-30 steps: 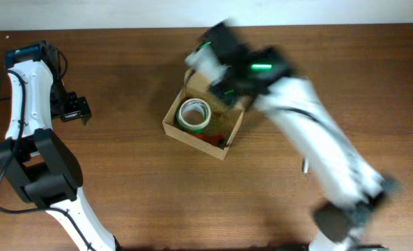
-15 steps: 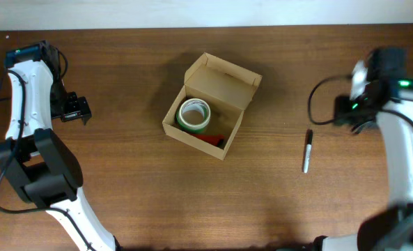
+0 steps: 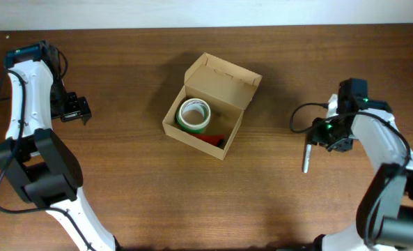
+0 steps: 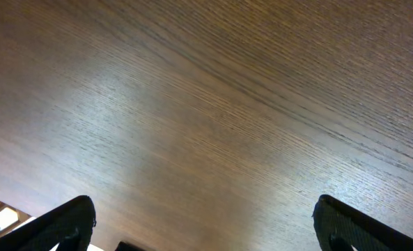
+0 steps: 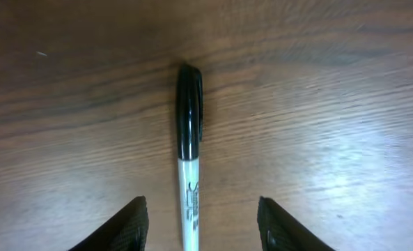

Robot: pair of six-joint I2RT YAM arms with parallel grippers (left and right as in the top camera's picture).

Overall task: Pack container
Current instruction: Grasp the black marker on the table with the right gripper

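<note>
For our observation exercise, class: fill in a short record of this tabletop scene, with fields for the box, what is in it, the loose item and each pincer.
Surface: wooden table
Container: cardboard box, flap lid open
Inside: green tape roll; red item beside it, unclear what
Loose item: marker with black cap, lying on the table right of the box
Left pincer: open, over bare table, far from the box
Right pincer: open above the marker, one finger on either side, not gripping

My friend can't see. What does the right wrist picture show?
A marker with a black cap lies on the wood table, in the gap of the open right claw, not touched.
</note>
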